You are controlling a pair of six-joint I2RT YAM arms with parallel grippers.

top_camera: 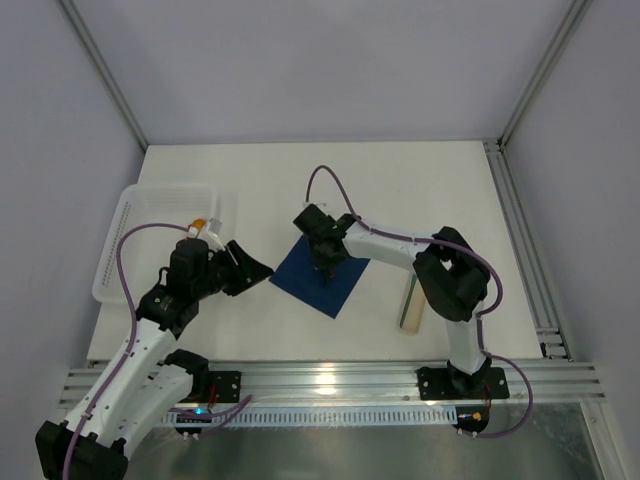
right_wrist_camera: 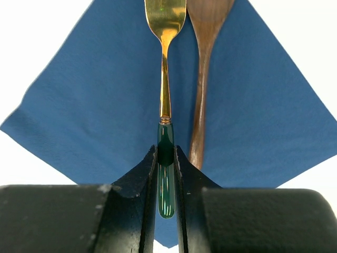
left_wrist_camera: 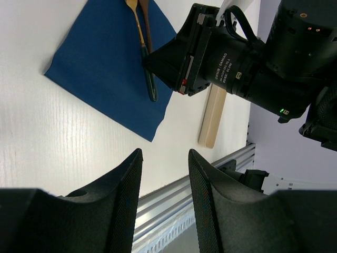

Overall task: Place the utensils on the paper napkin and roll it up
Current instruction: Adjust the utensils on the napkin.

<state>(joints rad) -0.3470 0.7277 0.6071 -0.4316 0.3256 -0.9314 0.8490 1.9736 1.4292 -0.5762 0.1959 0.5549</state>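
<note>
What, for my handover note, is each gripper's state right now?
Left gripper: open, holding nothing.
Right gripper: closed on the green-handled gold utensil.

White lettering in three short lines is printed around the black cylindrical housing of the right arm's wrist, as seen in the left wrist view. The characters are turned sideways and are too small to be read. A small red mark (left_wrist_camera: pixel 183 83) is seen just ahead of the housing. Nothing else written can be made out in any view.
</note>
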